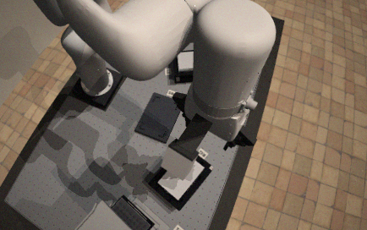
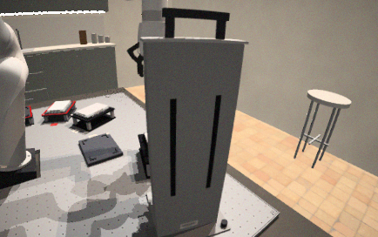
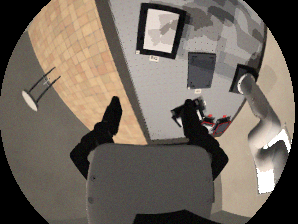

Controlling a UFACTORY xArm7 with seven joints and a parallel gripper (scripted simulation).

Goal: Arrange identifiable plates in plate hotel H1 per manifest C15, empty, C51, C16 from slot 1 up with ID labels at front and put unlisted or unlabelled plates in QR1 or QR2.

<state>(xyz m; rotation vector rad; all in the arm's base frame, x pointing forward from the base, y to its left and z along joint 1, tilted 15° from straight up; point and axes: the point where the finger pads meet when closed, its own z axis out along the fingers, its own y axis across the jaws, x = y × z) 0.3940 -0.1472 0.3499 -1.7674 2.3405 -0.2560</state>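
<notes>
My gripper is open and empty, high above the deck near its right edge; one black finger shows behind the hotel's top in the exterior view. Below it a white plate lies in a black-framed nest; it also shows in the wrist view. The plate hotel is a tall grey tower seen from its closed back, so its slots and plates are hidden there. Its top shows at the bottom edge of the top view. I cannot read any plate label.
An empty dark flat nest lies mid-deck, also in the exterior view. A raised nest holds a white plate. A red-edged nest with a plate stands beyond it. The arm's base is at the left. A stool stands off the deck.
</notes>
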